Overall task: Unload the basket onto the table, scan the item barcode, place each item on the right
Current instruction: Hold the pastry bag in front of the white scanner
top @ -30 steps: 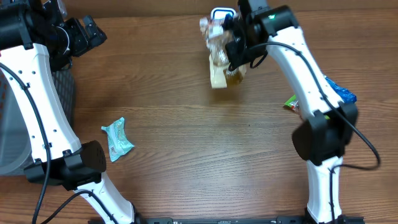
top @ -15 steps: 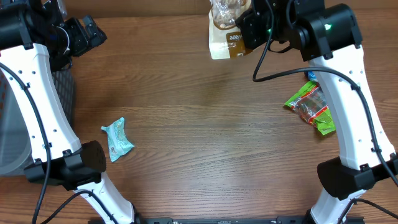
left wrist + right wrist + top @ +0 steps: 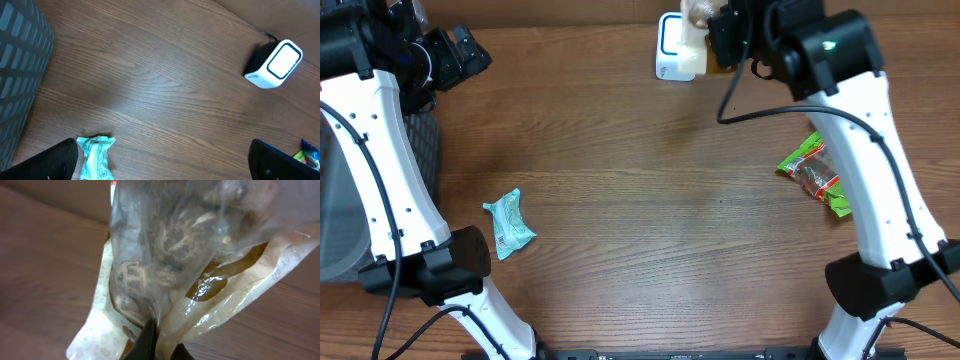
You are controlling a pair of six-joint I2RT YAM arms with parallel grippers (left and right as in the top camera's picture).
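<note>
Wooden table (image 3: pixel 620 200): far edge is work zone. Snack bag (image 3: pixel 190 255): pinched in right gripper (image 3: pixel 152 342), hanging high above scanner (image 3: pixel 677 47). Best turn barcode panel flat toward window, hold steady. Left gripper (image 3: pixel 162 165): spread, empty.

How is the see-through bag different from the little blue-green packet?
The see-through bag is pinched in the right claw; the blue-green packet lies untouched on the table. The bag is clear with tan print, showing what's inside; the packet is solid blue-green. The bag is high above the scanner; the packet is far from it. Both are crinkly plastic.
</note>
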